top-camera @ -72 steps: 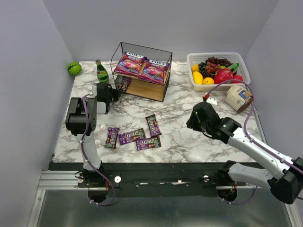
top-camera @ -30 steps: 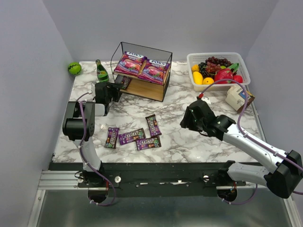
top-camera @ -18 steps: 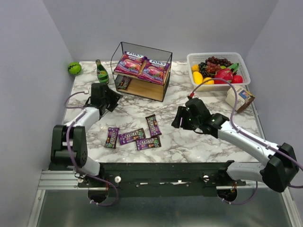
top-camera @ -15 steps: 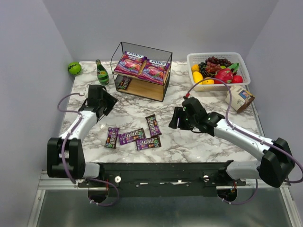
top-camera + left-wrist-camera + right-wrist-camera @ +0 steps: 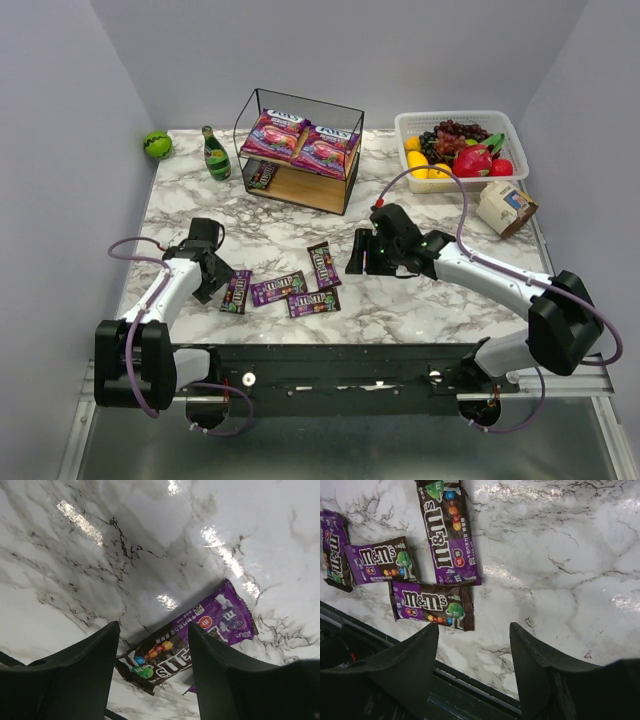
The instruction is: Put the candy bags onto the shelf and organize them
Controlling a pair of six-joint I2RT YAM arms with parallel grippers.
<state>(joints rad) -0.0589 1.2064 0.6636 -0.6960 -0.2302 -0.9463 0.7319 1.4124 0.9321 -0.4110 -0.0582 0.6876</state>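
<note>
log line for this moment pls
left pincer: open over leftmost packet | right pincer: open, empty | shelf: two pink bags, one packet | table: four packets

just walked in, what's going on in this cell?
Two arms are stocking candy onto the shelf. Both FOX'S bags lie on its top tier and one M&M's packet on the lower tier; four packets lie on the table. The left fingers are open and empty over the leftmost packet. The right fingers are open and empty at the group's right side. Nothing is held.
</note>
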